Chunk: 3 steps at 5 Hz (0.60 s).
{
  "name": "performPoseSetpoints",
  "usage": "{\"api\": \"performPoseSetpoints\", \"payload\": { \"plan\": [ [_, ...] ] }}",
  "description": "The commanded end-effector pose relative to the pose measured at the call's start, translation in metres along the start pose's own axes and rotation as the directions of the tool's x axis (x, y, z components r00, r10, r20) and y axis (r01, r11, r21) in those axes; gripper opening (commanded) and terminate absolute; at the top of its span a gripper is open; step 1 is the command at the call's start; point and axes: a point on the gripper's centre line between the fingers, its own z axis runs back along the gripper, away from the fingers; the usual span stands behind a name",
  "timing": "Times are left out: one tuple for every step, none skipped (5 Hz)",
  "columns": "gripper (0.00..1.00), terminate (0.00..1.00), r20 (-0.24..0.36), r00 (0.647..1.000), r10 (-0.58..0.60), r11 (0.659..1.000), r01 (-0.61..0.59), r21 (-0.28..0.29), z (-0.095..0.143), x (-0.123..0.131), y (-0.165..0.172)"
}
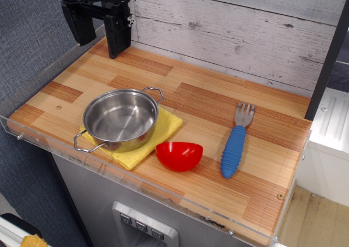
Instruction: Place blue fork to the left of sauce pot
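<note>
The blue fork (235, 145) lies flat on the wooden counter at the right, ribbed blue handle toward the front, silver tines pointing to the back. The sauce pot (120, 119) is a shiny steel pot with two wire loop handles; it stands empty on a yellow cloth (154, 138) at the left centre. My gripper (100, 33) is black, hangs high over the back left corner, far from both fork and pot. Its two fingers stand apart and hold nothing.
A red plastic bowl (179, 155) sits just right of the pot, between it and the fork. A clear acrylic rim (136, 182) runs along the counter's front and right edges. A whitewashed plank wall (234, 34) closes the back.
</note>
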Motion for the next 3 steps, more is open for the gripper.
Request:
{"api": "performPoseSetpoints", "payload": {
  "plan": [
    [1.00,0.00,0.000,1.000,0.000,1.000,0.000,0.000,0.000,0.000,0.000],
    [1.00,0.00,-0.011,0.996,-0.083,0.996,0.083,-0.009,-0.008,0.015,-0.030],
    [1.00,0.00,0.018,0.983,-0.185,0.983,0.185,0.017,-0.015,0.030,-0.076]
  ]
}}
